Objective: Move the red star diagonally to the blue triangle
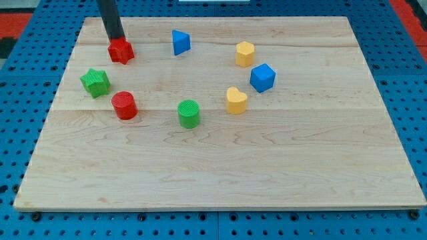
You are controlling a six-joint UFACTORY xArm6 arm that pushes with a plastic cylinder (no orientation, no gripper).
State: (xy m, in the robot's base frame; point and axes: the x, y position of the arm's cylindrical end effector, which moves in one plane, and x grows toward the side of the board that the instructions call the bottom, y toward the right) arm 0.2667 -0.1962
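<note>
The red star (122,51) lies near the board's top left. My tip (117,39) touches its upper left edge, with the dark rod rising to the view's top. The blue triangle (180,42) lies to the right of the star, slightly higher in the view, with a gap of bare board between them.
A green star (95,82) and a red cylinder (124,105) lie below the red star. A green cylinder (189,113), a yellow heart (235,100), a blue cube (263,77) and a yellow hexagon block (245,53) curve round the middle. The wooden board (220,173) rests on a blue pegboard.
</note>
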